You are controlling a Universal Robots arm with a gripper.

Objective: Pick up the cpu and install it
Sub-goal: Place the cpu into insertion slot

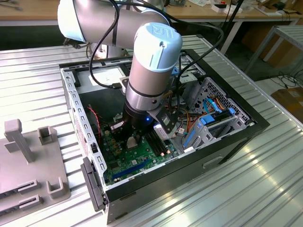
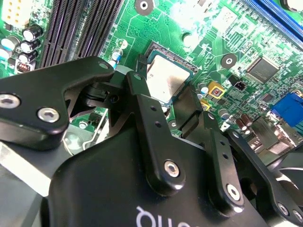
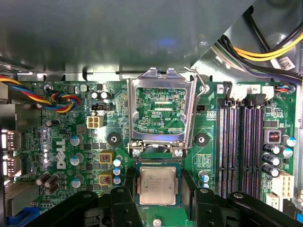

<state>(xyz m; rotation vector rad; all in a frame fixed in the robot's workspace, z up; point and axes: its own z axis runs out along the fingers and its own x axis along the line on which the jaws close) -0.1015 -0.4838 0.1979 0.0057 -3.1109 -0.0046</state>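
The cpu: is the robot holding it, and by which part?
Yes, by the gripper's two fingers. The cpu is close to the green board, the gripper's fingers holding it by its edges.

1. One robot arm (image 1: pixel 151 61), with one gripper (image 1: pixel 134 140).
2. One open computer case (image 1: pixel 227 151), on one ribbed metal table (image 1: pixel 246 194).
3. One green motherboard (image 3: pixel 210 120) inside the case.
4. One cpu (image 3: pixel 157 186), a small square with a silver-grey face.
5. One hinged metal socket plate (image 3: pixel 161 74), standing open.
6. Four long black memory slots (image 3: pixel 241 142), side by side.
7. Two yellow-framed square components (image 3: pixel 105 157), one beside the other.
8. Two round mounting holes (image 3: pixel 113 139), one on each side of the socket plate.
9. One white four-pin connector (image 3: pixel 94 122).
10. One blue expansion slot (image 1: pixel 128 171).
11. One grey plastic fixture (image 1: pixel 28 165) on the table beside the case.
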